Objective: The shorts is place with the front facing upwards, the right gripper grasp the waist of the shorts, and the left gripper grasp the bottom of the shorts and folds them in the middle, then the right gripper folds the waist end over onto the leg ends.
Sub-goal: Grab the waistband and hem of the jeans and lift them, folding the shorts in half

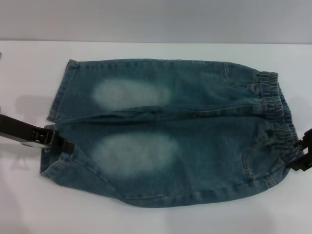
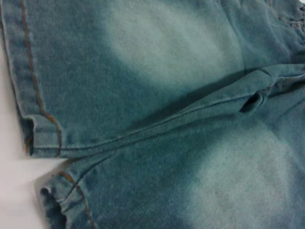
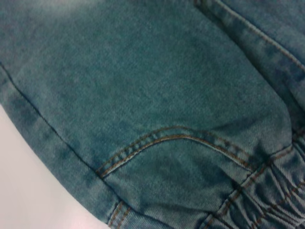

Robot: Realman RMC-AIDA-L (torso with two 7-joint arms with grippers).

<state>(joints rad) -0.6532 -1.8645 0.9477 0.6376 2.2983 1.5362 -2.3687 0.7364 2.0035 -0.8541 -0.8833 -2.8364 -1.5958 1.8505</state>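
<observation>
The blue-green denim shorts [image 1: 165, 131] lie flat on the white table, front up, with a pale patch on each leg. The leg ends [image 1: 57, 92] point left and the ruffled waist [image 1: 278, 112] is on the right. My left gripper [image 1: 62, 142] comes in from the left and is shut on the hem of the near leg, where the denim creases diagonally. My right gripper [image 1: 300, 153] sits at the right edge, against the near end of the waist. The left wrist view shows both hems [image 2: 43, 129] close up. The right wrist view shows a stitched pocket [image 3: 167, 138] and the waist [image 3: 271, 195].
The white table [image 1: 29, 204] runs bare around the shorts. A grey wall [image 1: 156, 19] rises behind the table's far edge.
</observation>
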